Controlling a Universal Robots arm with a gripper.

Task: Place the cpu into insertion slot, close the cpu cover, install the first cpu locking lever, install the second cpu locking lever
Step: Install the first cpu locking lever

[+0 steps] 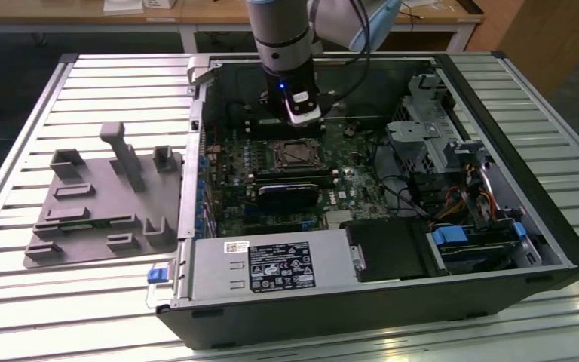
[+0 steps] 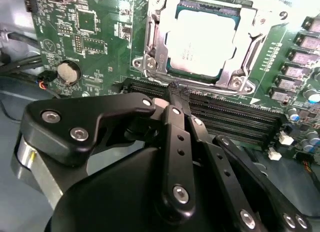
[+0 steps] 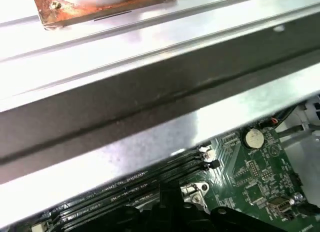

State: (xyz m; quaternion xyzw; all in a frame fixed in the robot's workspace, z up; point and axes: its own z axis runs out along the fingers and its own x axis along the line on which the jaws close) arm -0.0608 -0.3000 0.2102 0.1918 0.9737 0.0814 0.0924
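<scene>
Slatted metal surface [image 1: 88, 83] w/ open PC case [image 1: 531, 226]. Gripper [image 2: 175, 94] jaws pressed together, empty, near cpu [image 2: 200, 39] seated in insertion slot [image 1: 295, 154]; cpu cover [image 2: 155, 47] partly cut off.

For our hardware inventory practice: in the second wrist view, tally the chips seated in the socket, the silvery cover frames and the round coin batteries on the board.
cpu: 1
cpu cover: 1
coin battery: 1
Total: 3

slatted metal table [image 1: 88, 83] | open computer case [image 1: 531, 226] | grey fixture tray [image 1: 78, 219]
</scene>
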